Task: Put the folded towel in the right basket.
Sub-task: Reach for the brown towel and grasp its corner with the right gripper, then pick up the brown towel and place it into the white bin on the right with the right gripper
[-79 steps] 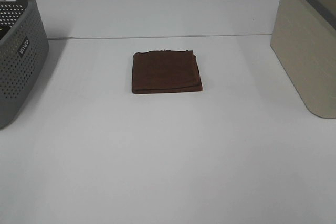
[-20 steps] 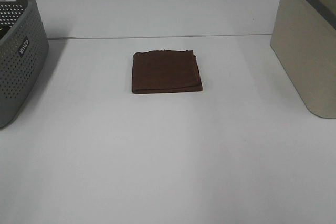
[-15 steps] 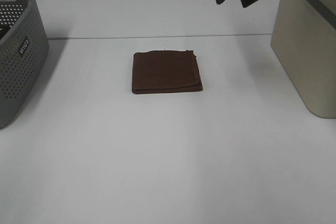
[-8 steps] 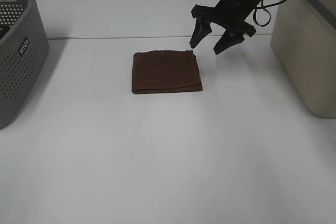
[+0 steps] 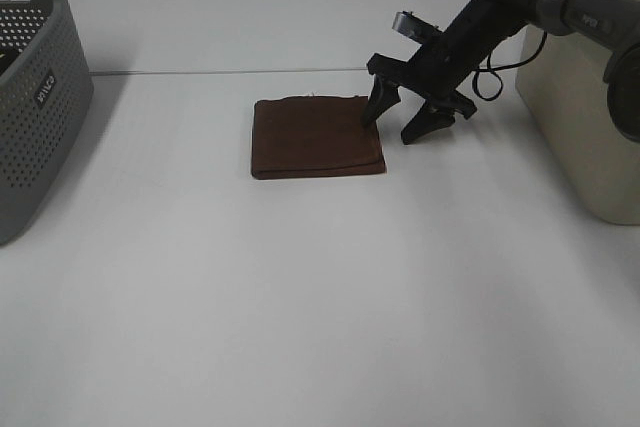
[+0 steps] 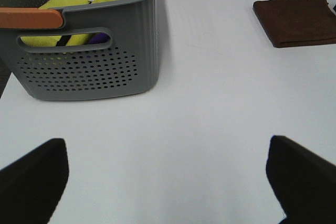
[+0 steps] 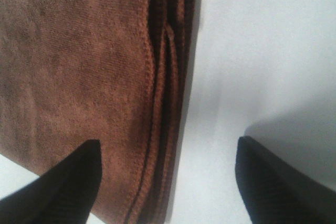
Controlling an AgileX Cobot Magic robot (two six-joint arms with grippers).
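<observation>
- The right gripper [image 5: 392, 126] is spread wide, straddling the edge of the brown towel [image 5: 315, 137].
- It may pinch only the top fold, so the towel could unfold before reaching the basket [image 5: 585, 117].

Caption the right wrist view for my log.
Open right gripper straddles an edge of the folded brown towel on the table.

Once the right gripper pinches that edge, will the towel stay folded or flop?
Likely floppy: the towel is soft cloth in loose stacked layers, so pinching one edge may let it unfold. Probably light; nap looks grippy.
</observation>
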